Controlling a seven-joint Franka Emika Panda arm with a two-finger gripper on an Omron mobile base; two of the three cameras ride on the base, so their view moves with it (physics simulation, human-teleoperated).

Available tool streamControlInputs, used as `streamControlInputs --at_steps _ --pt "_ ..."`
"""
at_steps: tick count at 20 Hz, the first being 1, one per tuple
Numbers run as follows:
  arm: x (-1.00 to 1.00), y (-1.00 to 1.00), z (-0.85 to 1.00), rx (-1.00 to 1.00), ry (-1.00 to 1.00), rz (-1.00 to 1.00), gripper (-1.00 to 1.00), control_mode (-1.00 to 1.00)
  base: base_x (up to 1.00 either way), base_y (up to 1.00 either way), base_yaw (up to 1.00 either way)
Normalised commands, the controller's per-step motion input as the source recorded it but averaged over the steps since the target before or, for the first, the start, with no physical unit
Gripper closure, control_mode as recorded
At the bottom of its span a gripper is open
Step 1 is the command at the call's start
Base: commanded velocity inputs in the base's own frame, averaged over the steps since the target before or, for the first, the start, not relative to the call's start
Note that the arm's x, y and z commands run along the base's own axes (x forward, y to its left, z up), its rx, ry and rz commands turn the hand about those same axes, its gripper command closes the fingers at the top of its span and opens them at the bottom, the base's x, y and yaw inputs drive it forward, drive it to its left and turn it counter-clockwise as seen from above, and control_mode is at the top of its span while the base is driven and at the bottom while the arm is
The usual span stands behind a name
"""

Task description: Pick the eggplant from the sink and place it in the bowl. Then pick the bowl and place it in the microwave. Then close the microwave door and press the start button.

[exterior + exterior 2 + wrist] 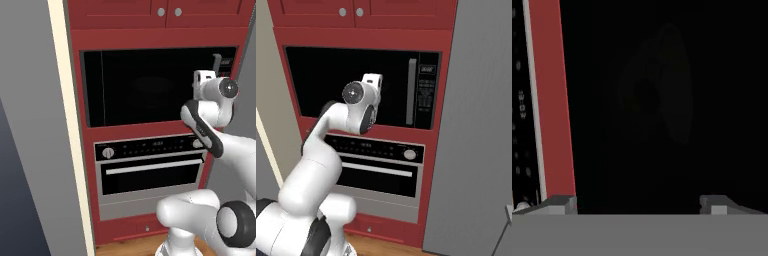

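Note:
The black microwave (150, 87) sits in a red cabinet surround, and its microwave door (351, 82) is shut, flush with the front. The door's vertical grey handle (411, 92) stands beside the narrow button strip (427, 95). My gripper (639, 205) is open and holds nothing, close in front of the dark glass. Through the glass I see a faint rounded shape (662, 95), and I cannot tell what it is. My white hand (202, 80) hovers at the door's right part, left of the handle. The eggplant, bowl and sink are out of view.
A silver-fronted oven (150, 172) with a knob (108, 152) and a horizontal handle sits below the microwave. A grey wall (481, 125) rises on the right. A cream panel edge (65, 125) stands on the left. Red upper cabinets (150, 10) hang above.

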Motion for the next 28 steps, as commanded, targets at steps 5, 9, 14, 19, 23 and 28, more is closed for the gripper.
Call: streamControlInputs --at_steps 5,9,14,19,23,28 --pt "-0.21 -0.96 0.01 0.22 -0.01 0.07 -1.0 -1.0 0.0 0.0 0.0" --pt "-0.38 -0.66 0.0 0.14 -0.12 0.1 -1.0 -1.0 0.0 0.0 0.0" --pt "-0.49 -0.22 0.0 0.04 -0.13 0.04 -1.0 -1.0 0.0 0.0 0.0" --pt "-0.25 -0.15 -0.01 0.01 -0.11 0.0 -1.0 -1.0 0.0 0.0 0.0" --pt "0.01 -0.87 -0.07 0.16 -0.12 0.0 -1.0 -1.0 0.0 0.0 0.0" --pt "0.32 -0.22 -0.24 0.03 0.0 0.02 1.0 -1.0 0.0 0.0 0.0"
